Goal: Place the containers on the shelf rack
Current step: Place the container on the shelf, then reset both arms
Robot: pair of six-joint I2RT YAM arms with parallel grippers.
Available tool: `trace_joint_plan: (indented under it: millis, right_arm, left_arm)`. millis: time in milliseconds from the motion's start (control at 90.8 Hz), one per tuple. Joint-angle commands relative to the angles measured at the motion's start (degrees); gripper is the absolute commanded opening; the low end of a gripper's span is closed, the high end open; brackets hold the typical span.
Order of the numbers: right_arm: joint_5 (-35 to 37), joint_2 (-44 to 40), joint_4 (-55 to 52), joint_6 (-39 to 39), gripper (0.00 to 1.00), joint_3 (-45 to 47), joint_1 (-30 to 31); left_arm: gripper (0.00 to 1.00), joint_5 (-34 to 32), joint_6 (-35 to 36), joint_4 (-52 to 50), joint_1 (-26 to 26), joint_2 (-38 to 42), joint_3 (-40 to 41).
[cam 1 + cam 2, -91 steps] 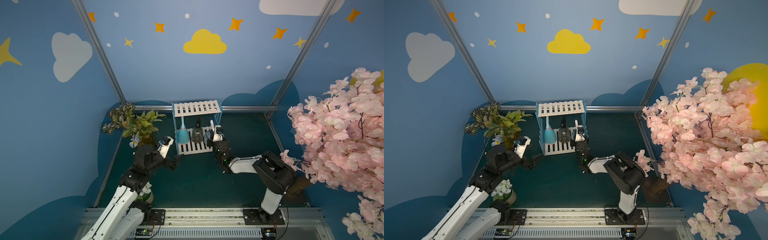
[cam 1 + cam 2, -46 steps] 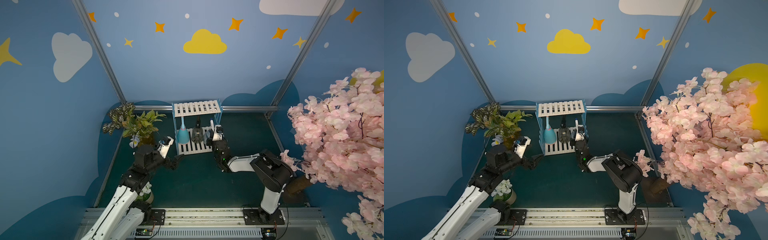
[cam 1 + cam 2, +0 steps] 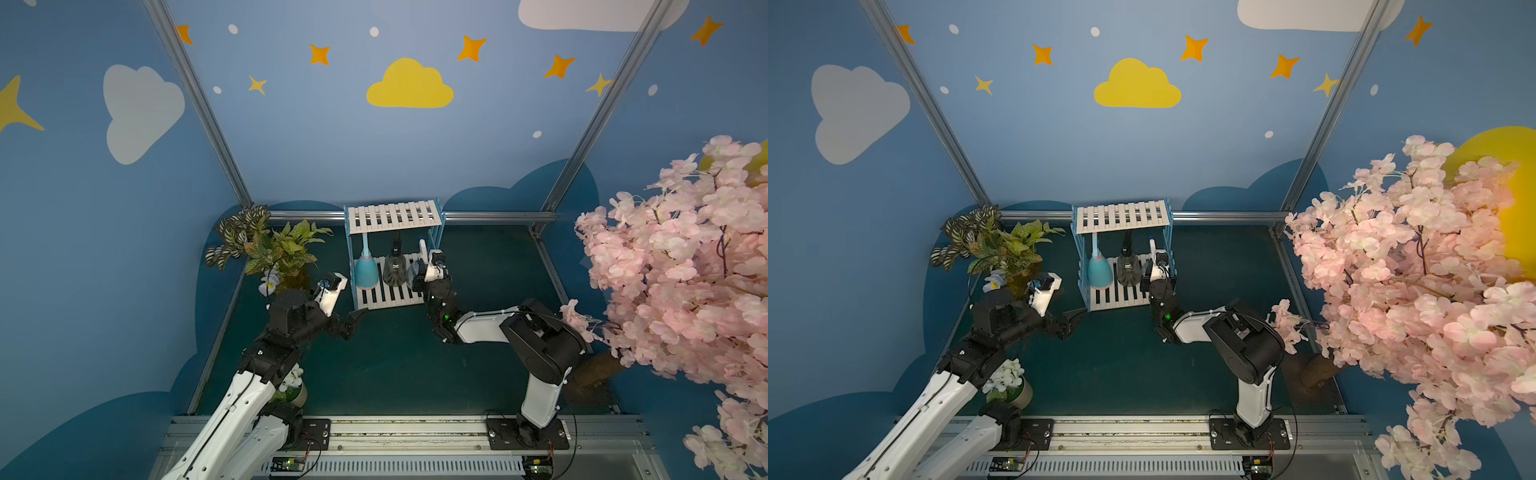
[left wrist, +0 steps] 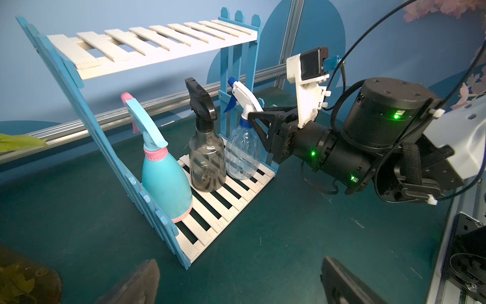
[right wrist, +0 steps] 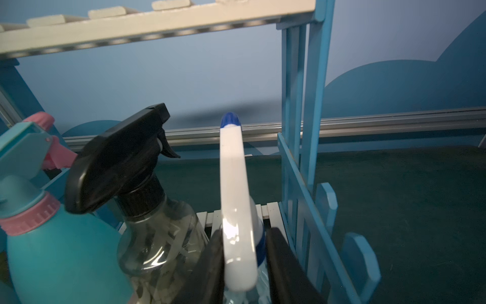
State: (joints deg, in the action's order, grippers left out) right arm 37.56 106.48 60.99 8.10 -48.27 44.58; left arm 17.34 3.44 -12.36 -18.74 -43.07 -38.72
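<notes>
All three containers stand upright in a row on the lower tier of the shelf rack (image 3: pixel 392 216) (image 3: pixel 1121 216) (image 4: pixel 157 44) (image 5: pixel 302 105). At one end is the light blue bottle (image 3: pixel 365 272) (image 3: pixel 1099 272) (image 4: pixel 165 181) (image 5: pixel 60 258). The smoky black bottle (image 3: pixel 394 270) (image 3: pixel 1128 270) (image 4: pixel 206 160) (image 5: pixel 157 237) is in the middle. The clear bottle (image 3: pixel 422 249) (image 4: pixel 243 155) (image 5: pixel 236 210) stands by the picket side. My right gripper (image 3: pixel 419 276) (image 3: pixel 1152 274) (image 4: pixel 256 123) (image 5: pixel 246 233) straddles the clear bottle's neck, jaws slightly parted and loose. My left gripper (image 3: pixel 353 322) (image 3: pixel 1073 322) (image 4: pixel 238 263) hangs wide open and empty, above the mat in front of the rack.
Leafy potted plants (image 3: pixel 274 249) stand left of the rack, and a small white-flower pot (image 3: pixel 293 390) sits under the left arm. A pink blossom tree (image 3: pixel 685 270) fills the right side. A metal rail (image 3: pixel 498 216) runs behind the rack.
My right gripper's jaws have spread a little around the clear bottle's neck. The bottle stays standing on the shelf. The left arm has not moved.
</notes>
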Motion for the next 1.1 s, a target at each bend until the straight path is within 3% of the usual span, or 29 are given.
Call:
trace_joint_plan:
  millis: [0, 143, 198, 253, 562, 870, 1024, 1090]
  right_arm:
    - [0.85, 0.05, -1.77, -0.14, 0.36, -1.56, 0.08]
    - [0.60, -0.54, -2.08, -0.65, 0.47, -1.52, 0.29]
    - [0.73, -1.01, -2.60, -0.94, 0.62, -1.61, 0.45]
    - [0.72, -1.61, -3.56, -0.77, 0.70, -1.65, 0.55]
    - [-2.11, -7.10, -7.04, -0.81, 0.96, 0.74, 1.55]
    - [-2.23, -20.55, -18.12, 1.54, 0.98, 7.47, 2.06]
    - [-2.91, -29.70, -33.53, 1.28, 0.98, 8.10, 2.08]
    - [-3.09, -33.65, -40.43, -0.10, 0.98, 8.09, 1.96]
  left_arm:
    - [1.00, 0.61, 0.41, 1.02, 0.18, 0.44, 0.49]
    - [1.00, 0.70, 0.38, 1.04, 0.20, 0.49, 0.50]
    - [1.00, 0.59, 0.39, 1.02, 0.18, 0.45, 0.53]
    - [1.00, 0.62, 0.35, 1.02, 0.23, 0.44, 0.56]
    - [1.00, 0.50, 0.41, 0.89, 0.20, 0.52, 0.63]
    - [1.00, 0.48, -0.41, 0.86, 0.19, 1.03, 0.42]
    - [1.00, -0.92, -2.56, 1.09, 0.15, 1.92, -0.70]
    - [1.00, -5.53, -4.16, 0.85, 0.20, 2.15, -1.52]
